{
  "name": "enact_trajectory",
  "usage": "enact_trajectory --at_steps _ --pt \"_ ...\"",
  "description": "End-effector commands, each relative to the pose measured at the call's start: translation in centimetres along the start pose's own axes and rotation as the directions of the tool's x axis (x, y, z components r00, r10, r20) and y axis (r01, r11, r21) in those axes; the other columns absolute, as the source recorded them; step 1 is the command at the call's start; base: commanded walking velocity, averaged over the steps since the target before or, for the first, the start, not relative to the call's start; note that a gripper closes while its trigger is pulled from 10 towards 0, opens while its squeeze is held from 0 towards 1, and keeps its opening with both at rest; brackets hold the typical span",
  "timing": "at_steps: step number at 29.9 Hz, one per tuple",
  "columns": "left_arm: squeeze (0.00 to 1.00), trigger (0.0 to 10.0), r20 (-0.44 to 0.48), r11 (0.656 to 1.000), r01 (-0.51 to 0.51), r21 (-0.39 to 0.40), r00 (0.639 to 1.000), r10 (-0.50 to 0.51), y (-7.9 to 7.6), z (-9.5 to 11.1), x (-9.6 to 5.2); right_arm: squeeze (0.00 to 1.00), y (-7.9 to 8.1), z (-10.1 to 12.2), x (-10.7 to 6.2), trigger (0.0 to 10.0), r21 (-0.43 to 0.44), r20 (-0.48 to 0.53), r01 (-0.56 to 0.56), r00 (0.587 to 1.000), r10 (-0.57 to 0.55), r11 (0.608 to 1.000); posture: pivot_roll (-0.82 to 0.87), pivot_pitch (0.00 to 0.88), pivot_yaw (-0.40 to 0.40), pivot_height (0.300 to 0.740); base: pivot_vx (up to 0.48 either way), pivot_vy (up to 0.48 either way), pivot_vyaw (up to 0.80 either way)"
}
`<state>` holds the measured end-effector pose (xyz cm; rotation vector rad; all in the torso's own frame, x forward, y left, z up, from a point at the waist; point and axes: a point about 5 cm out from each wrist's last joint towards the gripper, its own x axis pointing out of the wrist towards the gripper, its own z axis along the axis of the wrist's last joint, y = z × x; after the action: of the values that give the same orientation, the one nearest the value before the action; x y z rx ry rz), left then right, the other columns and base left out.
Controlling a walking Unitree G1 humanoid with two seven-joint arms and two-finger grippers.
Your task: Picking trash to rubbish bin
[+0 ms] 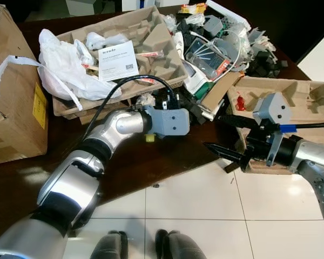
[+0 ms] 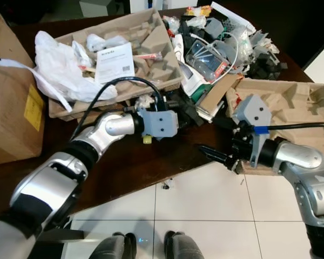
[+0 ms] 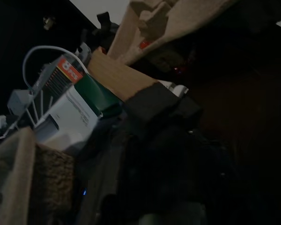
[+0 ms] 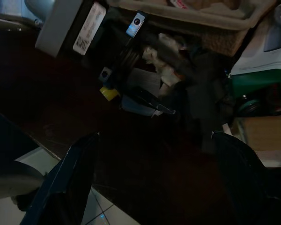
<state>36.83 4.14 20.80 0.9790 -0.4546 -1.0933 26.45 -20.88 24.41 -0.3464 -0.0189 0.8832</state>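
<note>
Camera mount hides the left gripper's (image 1: 173, 108) fingers from above.

Dark wooden table (image 1: 151, 162), white tiled floor (image 1: 205, 210)

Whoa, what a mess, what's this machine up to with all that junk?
The robot is bent over a dark table heaped with cardboard trays, plastic bags and packaging. Its left end effector is pushed into the pile near some dark foam pieces; whether it grips anything can't be seen. Its right end effector hovers open over the table edge, holding nothing.
</note>
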Motion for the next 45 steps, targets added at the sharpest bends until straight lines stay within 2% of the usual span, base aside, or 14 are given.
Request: enact_trajectory --at_steps 1,11,18,19,23,25,29,30,31,32,33,34,38,45 --pt "0.00 0.0 0.026 0.999 0.042 0.028 0.999 -0.043 -0.4 0.6 0.6 0.00 0.4 0.2 -0.2 10.0 -0.004 -0.001 -0.013 1.000 0.013 1.000 -0.12 0.306 -0.057 0.740 0.000 0.000 0.00" --pt "0.00 0.0 0.022 0.999 0.038 0.016 0.999 -0.038 -0.5 0.5 0.6 0.00 0.4 0.4 -0.4 10.0 -0.007 0.002 -0.004 1.000 0.004 1.000 -0.13 0.303 -0.052 0.740 0.000 0.000 0.00" --pt "0.00 0.0 0.062 0.998 0.000 -0.058 0.998 0.003 0.0 0.6 0.4 0.00 0.4 0.4 -0.3 10.0 -0.004 0.012 -0.004 1.000 0.004 1.000 -0.12 0.298 -0.048 0.740 0.000 0.000 0.00" --pt "0.00 0.0 0.096 0.989 -0.031 -0.146 0.994 0.045 0.3 0.6 0.1 0.00 0.5 0.5 -0.2 10.0 -0.001 0.021 -0.005 1.000 0.005 1.000 -0.12 0.295 -0.047 0.740 0.000 0.000 0.00" --pt "0.00 0.0 0.141 0.962 -0.057 -0.269 0.985 0.098 0.7 0.5 -0.3 0.00 0.5 0.4 0.0 10.0 0.005 0.033 -0.006 0.999 0.006 1.000 -0.11 0.291 -0.044 0.740 0.000 0.000 0.00" --pt "0.00 0.0 0.190 0.935 -0.049 -0.352 0.974 0.123 1.0 0.7 -0.6 0.00 0.5 0.4 0.1 10.0 0.008 0.042 -0.009 0.999 0.009 1.000 -0.10 0.286 -0.043 0.740 0.000 0.000 0.00" --pt "0.00 0.0 0.261 0.911 0.013 -0.412 0.960 0.104 1.3 1.0 -1.2 0.00 0.4 0.5 0.4 10.0 0.010 0.054 -0.015 0.998 0.015 1.000 -0.08 0.283 -0.045 0.740 0.000 0.000 0.00" --pt "0.66 0.3 0.267 0.911 0.033 -0.411 0.960 0.085 1.2 1.0 -1.4 0.00 0.4 0.5 0.5 10.0 0.010 0.056 -0.017 0.998 0.017 1.000 -0.08 0.283 -0.045 0.740 0.000 0.000 0.00" --pt "1.00 3.3 0.269 0.908 0.053 -0.415 0.961 0.067 1.1 0.9 -1.5 0.00 0.4 0.5 0.5 10.0 0.010 0.057 -0.018 0.998 0.018 1.000 -0.08 0.283 -0.045 0.740 0.000 0.000 0.00" --pt "1.00 9.4 0.285 0.897 0.100 -0.431 0.958 0.031 1.0 0.9 -1.7 0.00 0.4 0.5 0.6 10.0 0.010 0.059 -0.019 0.998 0.018 1.000 -0.07 0.282 -0.046 0.740 0.000 0.000 0.00" --pt "1.00 9.4 0.285 0.897 0.100 -0.431 0.958 0.031 1.0 0.9 -1.7 0.00 0.4 0.5 0.6 10.0 0.010 0.059 -0.019 0.998 0.018 1.000 -0.07 0.282 -0.046 0.740 0.000 0.000 0.00" --pt "1.00 10.0 0.290 0.899 0.107 -0.424 0.957 0.023 1.1 0.9 -1.8 0.00 0.3 0.5 0.7 10.0 0.010 0.062 -0.019 0.998 0.019 1.000 -0.07 0.282 -0.046 0.740 0.000 0.000 0.00" --pt "1.00 10.0 0.297 0.914 0.125 -0.387 0.955 -0.005 1.6 1.2 -1.9 0.00 0.4 0.6 0.6 10.0 0.012 0.066 -0.023 0.998 0.022 1.000 -0.07 0.294 -0.048 0.740 0.000 0.000 0.00" --pt "1.00 10.0 0.279 0.941 0.127 -0.314 0.960 -0.036 1.3 1.7 -1.3 0.00 0.5 0.6 0.3 10.0 0.015 0.061 -0.022 0.998 0.021 1.000 -0.08 0.309 -0.049 0.740 0.000 0.000 0.00"
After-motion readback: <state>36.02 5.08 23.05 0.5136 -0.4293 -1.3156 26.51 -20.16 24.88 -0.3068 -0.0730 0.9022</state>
